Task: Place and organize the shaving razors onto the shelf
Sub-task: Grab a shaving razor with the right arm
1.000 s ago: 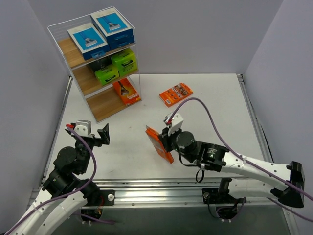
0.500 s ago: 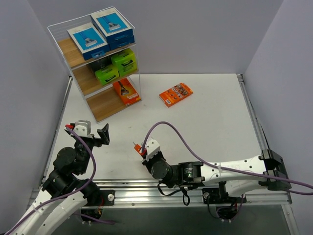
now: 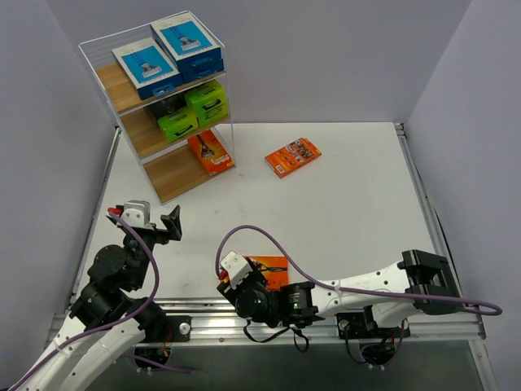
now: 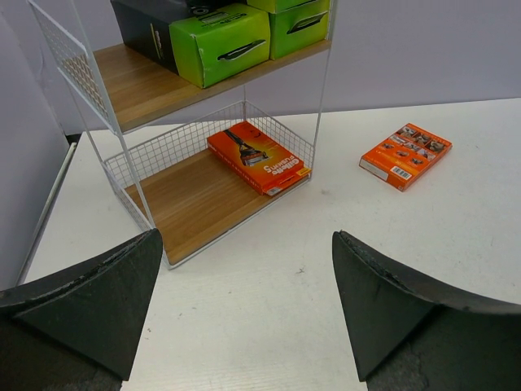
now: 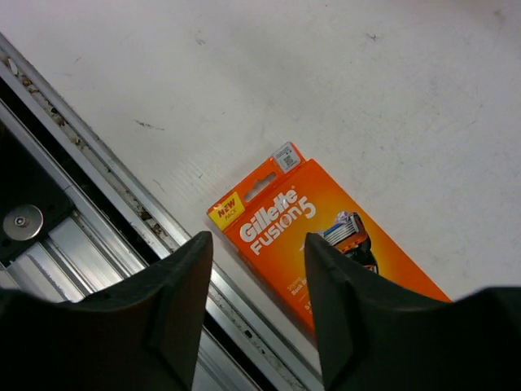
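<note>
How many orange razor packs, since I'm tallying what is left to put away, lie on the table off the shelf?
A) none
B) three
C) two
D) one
C: the far orange pack and the near orange pack both lie on the table. Only the third orange pack sits on the shelf, on its bottom board.

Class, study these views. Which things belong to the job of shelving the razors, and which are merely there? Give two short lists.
Belonging to the job:
shelf
blue-and-white packs, top tier
green packs, middle tier
shelved orange pack, bottom tier
far orange pack, not yet shelved
near orange pack, not yet shelved

Merely there:
table
metal rail
grey walls
</note>
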Tool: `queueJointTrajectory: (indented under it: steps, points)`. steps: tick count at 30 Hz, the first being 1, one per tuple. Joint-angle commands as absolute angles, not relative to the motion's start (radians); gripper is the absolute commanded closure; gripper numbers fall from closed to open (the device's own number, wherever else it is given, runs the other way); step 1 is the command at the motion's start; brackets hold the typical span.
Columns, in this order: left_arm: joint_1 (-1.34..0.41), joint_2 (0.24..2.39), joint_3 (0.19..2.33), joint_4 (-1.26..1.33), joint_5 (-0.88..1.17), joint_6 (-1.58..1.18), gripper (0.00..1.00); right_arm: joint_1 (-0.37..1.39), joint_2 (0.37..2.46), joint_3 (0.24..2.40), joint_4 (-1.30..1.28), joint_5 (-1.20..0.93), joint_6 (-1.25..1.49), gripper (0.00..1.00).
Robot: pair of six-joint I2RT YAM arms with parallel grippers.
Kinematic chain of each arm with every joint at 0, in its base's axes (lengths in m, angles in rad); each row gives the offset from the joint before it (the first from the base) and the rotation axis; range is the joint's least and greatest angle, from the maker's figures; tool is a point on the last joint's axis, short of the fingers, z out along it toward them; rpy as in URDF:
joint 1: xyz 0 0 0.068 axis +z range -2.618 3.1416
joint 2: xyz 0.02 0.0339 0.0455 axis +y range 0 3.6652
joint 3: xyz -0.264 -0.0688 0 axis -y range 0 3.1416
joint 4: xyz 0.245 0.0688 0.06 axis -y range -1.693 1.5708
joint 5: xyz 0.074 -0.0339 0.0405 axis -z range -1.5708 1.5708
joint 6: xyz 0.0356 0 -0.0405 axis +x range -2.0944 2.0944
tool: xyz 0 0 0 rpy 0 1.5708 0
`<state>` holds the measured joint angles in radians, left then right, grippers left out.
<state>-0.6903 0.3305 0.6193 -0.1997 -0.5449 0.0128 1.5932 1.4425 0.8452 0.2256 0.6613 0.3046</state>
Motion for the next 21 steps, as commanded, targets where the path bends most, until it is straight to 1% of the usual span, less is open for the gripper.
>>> queueJointTrajectory:
  steps: [1, 2, 4, 5, 9, 11, 12, 16, 21]
  points:
    - [-0.683, 0.325, 0.64, -0.179, -0.551, 0.017, 0.06, 1.6, 1.402, 0.824, 0.256, 0.692, 0.345, 0.51]
    - [-0.683, 0.325, 0.64, -0.179, -0.551, 0.017, 0.06, 1.6, 1.391, 0.816, 0.261, 0.699, 0.365, 0.45]
    - [-0.684, 0.325, 0.64, -0.181, -0.549, 0.017, 0.06, 1.598, 1.359, 0.796, 0.256, 0.722, 0.406, 0.39]
    - [-0.683, 0.325, 0.64, -0.181, -0.548, 0.017, 0.06, 1.592, 1.352, 0.792, 0.227, 0.754, 0.475, 0.32]
    - [-0.683, 0.325, 0.641, -0.181, -0.548, 0.017, 0.06, 1.516, 1.351, 0.784, 0.095, 0.753, 0.66, 0.28]
    - [-0.684, 0.322, 0.641, -0.183, -0.548, 0.017, 0.06, 1.473, 1.339, 0.755, 0.052, 0.758, 0.745, 0.27]
    - [-0.683, 0.322, 0.641, -0.183, -0.549, 0.015, 0.06, 1.451, 1.325, 0.73, 0.058, 0.727, 0.824, 0.27]
    - [-0.684, 0.322, 0.64, -0.18, -0.543, 0.015, 0.06, 1.352, 1.212, 0.545, 0.136, 0.623, 0.943, 0.32]
    - [-0.683, 0.325, 0.641, -0.181, -0.528, 0.018, 0.06, 1.296, 1.126, 0.456, 0.169, 0.555, 0.989, 0.33]
